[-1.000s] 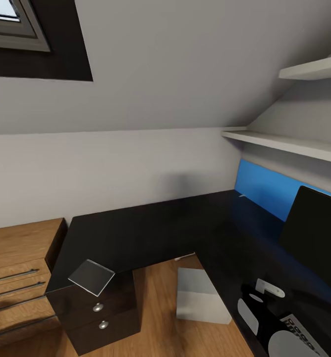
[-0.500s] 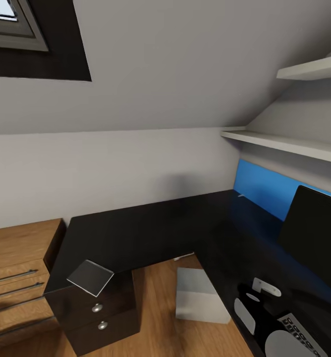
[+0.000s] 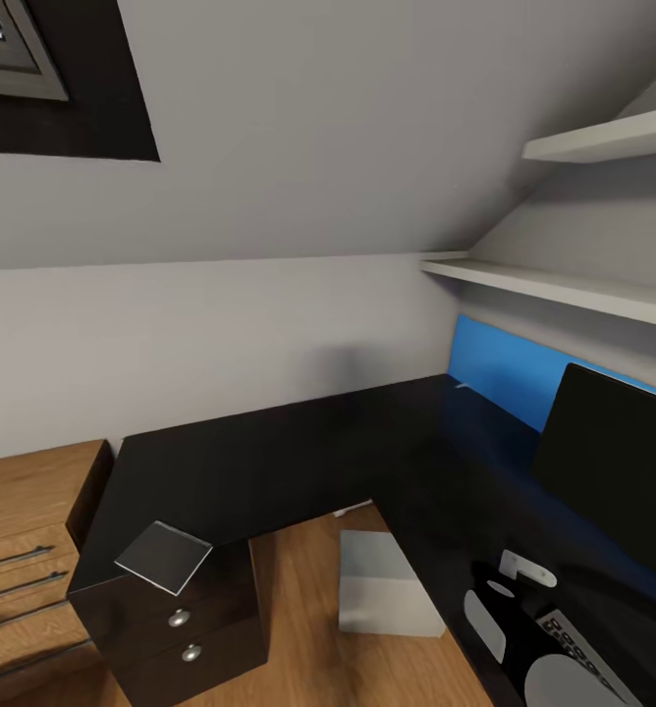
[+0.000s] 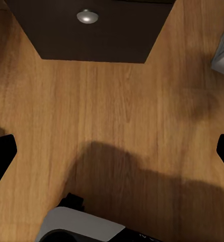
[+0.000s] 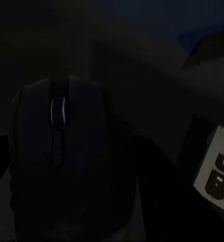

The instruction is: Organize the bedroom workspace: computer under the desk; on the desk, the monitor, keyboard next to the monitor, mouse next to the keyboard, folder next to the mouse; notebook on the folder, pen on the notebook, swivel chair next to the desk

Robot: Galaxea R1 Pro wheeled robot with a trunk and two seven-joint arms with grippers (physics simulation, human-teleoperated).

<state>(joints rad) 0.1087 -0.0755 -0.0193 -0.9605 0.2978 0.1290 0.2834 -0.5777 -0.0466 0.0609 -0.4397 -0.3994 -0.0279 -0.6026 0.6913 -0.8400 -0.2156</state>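
Found the monitor (image 3: pixel 613 452) upright on the bench (image 3: pixel 299 452), with the keyboard (image 3: pixel 578 643) lying near it. Saw the mouse (image 5: pixel 61 146) very close under the right tool (image 5: pixel 71 201); could not tell if that tool was gripping or spread. Noted the left tool (image 4: pixel 112 151) spread wide and empty above the wooden floor. Noted the folder (image 3: pixel 164 557) on the far bench corner, well apart from the keyboard, and the computer (image 3: pixel 382 584) on the floor in the bench's inner angle. Judged the mouse, notebook, pen and chair steps as not yet finished.

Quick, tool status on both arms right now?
Left tool: open, holding nothing, over the wooden floor.
Right tool: close around the mouse; too dark to tell whether it grips.
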